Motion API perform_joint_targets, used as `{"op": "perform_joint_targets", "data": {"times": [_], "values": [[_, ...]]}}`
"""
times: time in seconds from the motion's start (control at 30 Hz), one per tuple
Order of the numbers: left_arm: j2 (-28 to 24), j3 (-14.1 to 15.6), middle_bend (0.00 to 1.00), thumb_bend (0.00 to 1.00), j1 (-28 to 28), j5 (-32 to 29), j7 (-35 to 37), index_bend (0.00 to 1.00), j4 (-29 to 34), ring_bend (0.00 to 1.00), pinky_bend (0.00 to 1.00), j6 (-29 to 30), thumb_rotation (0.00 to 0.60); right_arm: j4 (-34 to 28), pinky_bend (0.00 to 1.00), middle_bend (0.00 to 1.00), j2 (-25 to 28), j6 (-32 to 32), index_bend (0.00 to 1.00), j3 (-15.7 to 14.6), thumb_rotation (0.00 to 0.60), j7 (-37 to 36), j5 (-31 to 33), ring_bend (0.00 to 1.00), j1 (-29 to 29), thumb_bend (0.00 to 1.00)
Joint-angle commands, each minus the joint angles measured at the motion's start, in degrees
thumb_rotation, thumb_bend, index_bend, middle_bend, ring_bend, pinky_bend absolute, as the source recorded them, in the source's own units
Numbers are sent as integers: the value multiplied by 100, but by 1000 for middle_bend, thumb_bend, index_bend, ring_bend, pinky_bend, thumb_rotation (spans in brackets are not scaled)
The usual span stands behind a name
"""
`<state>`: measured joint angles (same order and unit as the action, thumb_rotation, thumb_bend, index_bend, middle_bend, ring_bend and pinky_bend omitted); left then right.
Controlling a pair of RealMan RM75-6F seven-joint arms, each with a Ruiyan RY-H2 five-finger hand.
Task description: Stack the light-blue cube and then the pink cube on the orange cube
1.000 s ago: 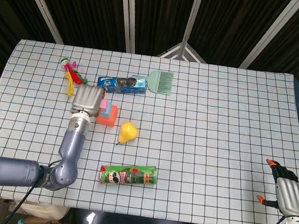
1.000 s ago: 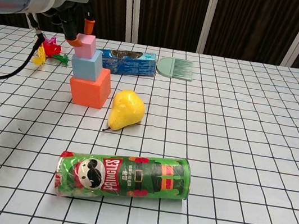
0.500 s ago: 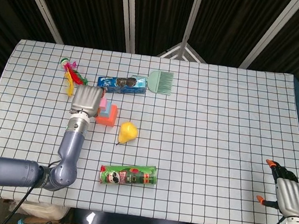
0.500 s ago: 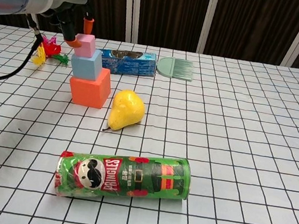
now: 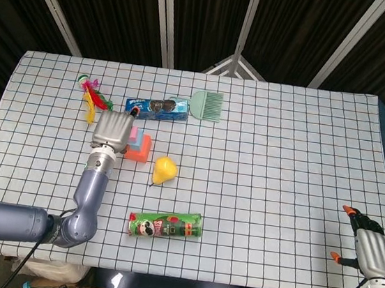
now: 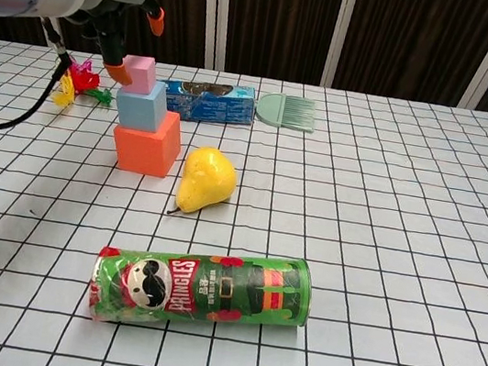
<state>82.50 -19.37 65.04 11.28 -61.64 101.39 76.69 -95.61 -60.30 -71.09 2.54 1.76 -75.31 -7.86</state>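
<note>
The three cubes stand in one upright column on the counter [image 6: 386,224], its long axis vertical: the orange cube [image 6: 145,152] at the bottom, the light-blue cube [image 6: 141,106] on it, and the small pink cube [image 6: 140,73] on top, set a little toward the left edge of the blue one. All three are matte, flat-faced blocks with soft edges, each smaller than the one beneath. The stack sits on the left half of the checked cloth, just beside a smooth yellow pear [image 6: 204,179] whose stem points toward the near edge. The left hand [image 6: 121,20] hovers over the column with orange-tipped fingers [image 6: 156,20] spread apart, one tip beside the pink cube's left face; whether it touches is unclear. The right hand [image 5: 375,252] rests at the counter's near right corner; I cannot tell how its fingers lie.
</note>
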Motion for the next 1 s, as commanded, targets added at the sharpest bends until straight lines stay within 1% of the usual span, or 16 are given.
{"op": "perform_joint_targets", "data": {"times": [0.03, 0.1, 0.2, 0.27, 0.3, 0.33, 0.37, 0.4, 0.43, 0.5, 0.53, 0.6, 0.73, 0.83, 0.9, 1.0], "values": [[-613, -154, 821, 270, -237, 261, 232, 199, 752, 770, 882, 306, 600, -6, 163, 133, 7, -1, 114, -7, 600, -11, -22, 153, -1, 173], [-1140, -163, 801, 270, -555, 551, 535, 257, 1387, 752, 880, 415, 600, -15, 163, 133, 15, -17, 113, -12, 600, -29, -54, 153, 3, 173], [-2080, -24, 730, 275, -1462, 1296, 1573, 360, 2465, 687, 839, 427, 600, -56, 163, 133, 45, -89, 114, -20, 600, -71, -114, 153, 34, 174], [-2607, 328, 650, 277, -2264, 2256, 2508, 364, 2919, 605, 751, 339, 600, -79, 163, 133, 55, -139, 114, -24, 600, -69, -139, 153, 56, 174], [-2826, 617, 597, 277, -2701, 2853, 2995, 348, 3024, 543, 677, 254, 600, -88, 163, 133, 54, -158, 114, -26, 600, -51, -147, 153, 63, 173], [-3003, 921, 548, 276, -3089, 3518, 3461, 332, 3010, 477, 595, 133, 600, -103, 163, 133, 51, -177, 114, -28, 600, -21, -156, 153, 68, 173], [-3137, 1257, 514, 276, -3446, 4180, 3905, 322, 2892, 431, 536, -10, 600, -123, 163, 133, 48, -185, 114, -35, 600, 19, -167, 153, 68, 173], [-3235, 1579, 457, 276, -3759, 4866, 4339, 309, 2688, 361, 443, -126, 600, -145, 163, 133, 47, -182, 114, -40, 600, 61, -180, 153, 61, 172], [-3268, 1751, 397, 276, -3929, 5283, 4622, 297, 2522, 291, 348, -168, 600, -161, 163, 133, 40, -178, 114, -44, 600, 92, -193, 154, 52, 173], [-3205, 2191, 288, 276, -4340, 6318, 5295, 256, 1908, 187, 214, -153, 600, -195, 161, 133, 9, -189, 114, -60, 600, 195, -224, 153, 46, 173], [-3132, 2356, 249, 277, -4483, 6676, 5478, 239, 1586, 156, 179, -112, 600, -203, 156, 133, -10, -200, 113, -66, 600, 271, -249, 153, 37, 173], [-2872, 2509, 213, 279, -4725, 7051, 5565, 226, 1046, 125, 153, 105, 600, -227, 148, 133, -45, -238, 113, -80, 600, 406, -296, 153, 33, 173], [-2222, 2487, 196, 285, -5009, 7282, 5545, 220, 340, 104, 140, 461, 600, -271, 147, 133, -95, -348, 113, -90, 600, 565, -365, 153, 55, 173], [-1960, 2472, 193, 293, -5064, 7268, 5501, 220, 53, 104, 139, 414, 600, -299, 147, 133, -98, -377, 114, -100, 600, 611, -366, 153, 72, 173], [-1911, 2455, 189, 296, -5047, 7229, 5246, 215, 21, 104, 139, 322, 600, -318, 143, 133, -88, -373, 114, -102, 600, 622, -354, 154, 75, 173], [-1807, 2387, 172, 296, -5126, 7164, 4907, 203, 55, 104, 139, 424, 600, -329, 136, 133, -77, -373, 113, -99, 600, 629, -354, 153, 72, 173]]}}
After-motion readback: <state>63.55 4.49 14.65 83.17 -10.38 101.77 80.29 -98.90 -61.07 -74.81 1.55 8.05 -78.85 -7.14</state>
